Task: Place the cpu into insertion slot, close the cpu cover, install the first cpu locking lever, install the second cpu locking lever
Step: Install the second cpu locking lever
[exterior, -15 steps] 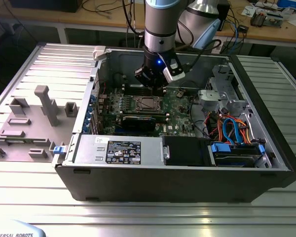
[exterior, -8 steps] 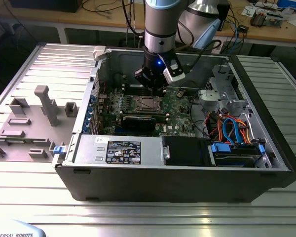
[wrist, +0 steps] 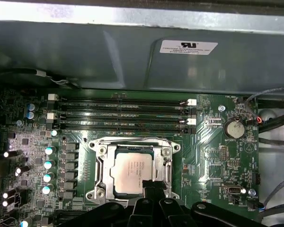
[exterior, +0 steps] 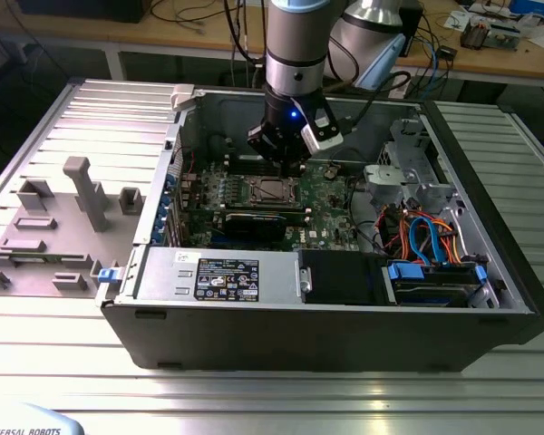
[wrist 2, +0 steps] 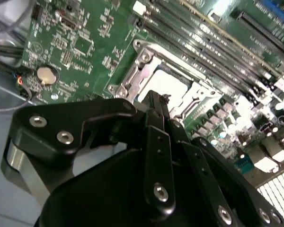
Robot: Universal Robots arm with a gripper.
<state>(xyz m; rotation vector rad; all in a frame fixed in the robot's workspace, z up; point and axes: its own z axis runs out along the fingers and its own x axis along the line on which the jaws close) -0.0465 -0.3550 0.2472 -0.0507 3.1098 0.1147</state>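
Note:
In the first wrist view the cpu (wrist: pixel 134 170) lies flat in the insertion slot (wrist: pixel 95 147), silvery top up. The cpu cover (wrist: pixel 167 164) lies down around it as a metal frame. A thin wire lever (wrist: pixel 132 139) runs along one edge of the frame. My gripper (wrist: pixel 151 186) hovers at the socket's opposite edge, fingers shut together with nothing between them. The second wrist view shows the gripper (wrist 2: pixel 156 97) tip just over the cpu (wrist 2: pixel 169 85) and the frame (wrist 2: pixel 141 64). In the exterior view the gripper (exterior: pixel 286 167) hangs right above the socket (exterior: pixel 270 189) inside the open computer case.
Long black memory slots (wrist: pixel 123 113) lie beside the socket, and a coin cell (wrist: pixel 234 128) sits on the green board. The case wall (wrist: pixel 132 52) rises close behind. A power supply (exterior: pixel 218 272), drive bays and cables (exterior: pixel 417 231) fill the case's near side. A grey fixture (exterior: pixel 82 195) stands outside.

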